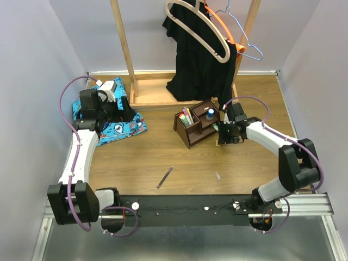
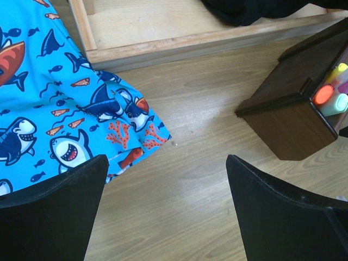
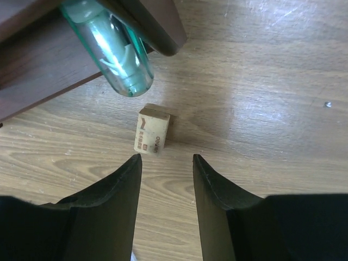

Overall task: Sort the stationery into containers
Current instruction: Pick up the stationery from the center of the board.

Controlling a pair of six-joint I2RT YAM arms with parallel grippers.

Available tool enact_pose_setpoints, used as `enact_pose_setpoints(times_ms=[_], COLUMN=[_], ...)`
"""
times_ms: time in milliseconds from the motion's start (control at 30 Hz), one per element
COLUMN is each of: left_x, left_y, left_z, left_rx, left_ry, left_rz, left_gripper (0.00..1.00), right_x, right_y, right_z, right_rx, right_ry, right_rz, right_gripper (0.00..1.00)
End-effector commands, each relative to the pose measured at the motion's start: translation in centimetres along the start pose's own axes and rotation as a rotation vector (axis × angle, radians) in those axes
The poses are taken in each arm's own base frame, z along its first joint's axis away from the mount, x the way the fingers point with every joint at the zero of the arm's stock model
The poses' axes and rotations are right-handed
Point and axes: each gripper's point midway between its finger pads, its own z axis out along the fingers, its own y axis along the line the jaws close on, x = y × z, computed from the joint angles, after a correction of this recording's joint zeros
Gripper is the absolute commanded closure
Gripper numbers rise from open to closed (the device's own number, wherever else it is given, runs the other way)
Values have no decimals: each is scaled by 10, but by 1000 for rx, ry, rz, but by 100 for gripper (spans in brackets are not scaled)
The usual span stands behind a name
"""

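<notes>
Partly done: markers (image 1: pixel 187 115) and blue bottle (image 1: pixel 210 113) already standing in organizer (image 1: pixel 187 138). Left to sort: eraser (image 3: pixel 151 130) on surface (image 1: pixel 141 157), at 12 o'clock just beyond spread, empty right pincer (image 3: pixel 166 163); pen (image 1: pixel 165 177) at organizer's 7 o'clock. Likewise spread, empty: left pincer (image 2: pixel 166 168).

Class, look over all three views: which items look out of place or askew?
A black pen lies loose on the table, well away from the organizer. A tan eraser sits on the tabletop beside that organizer, and a green marker juts out past its edge.
</notes>
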Motion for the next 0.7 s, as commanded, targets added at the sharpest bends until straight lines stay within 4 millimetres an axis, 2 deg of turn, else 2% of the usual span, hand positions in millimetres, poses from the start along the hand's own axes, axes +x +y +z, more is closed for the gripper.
enact_pose_setpoints(times_ms=[0, 67, 100, 133, 300, 433, 667], left_x=[7, 9, 11, 11, 14, 15, 14], left_y=[2, 2, 2, 2, 4, 5, 6], left_z=[-5, -6, -6, -5, -4, -3, -3], left_rx=[-19, -20, -19, -19, -21, -22, -29], left_ry=[-4, -3, 1, 2, 5, 0, -5], left_rz=[13, 16, 17, 14, 14, 7, 9], left_gripper=[1, 1, 1, 1, 1, 1, 1], right_x=[14, 14, 15, 15, 12, 11, 10], right_y=[-1, 1, 2, 4, 5, 6, 6], right_z=[9, 10, 11, 12, 15, 18, 24], right_rx=[3, -8, -13, -22, -18, -20, -6], right_ry=[63, 67, 69, 69, 62, 66, 69], right_rz=[46, 44, 44, 44, 38, 31, 13], right_gripper=[47, 45, 41, 33, 31, 42, 47])
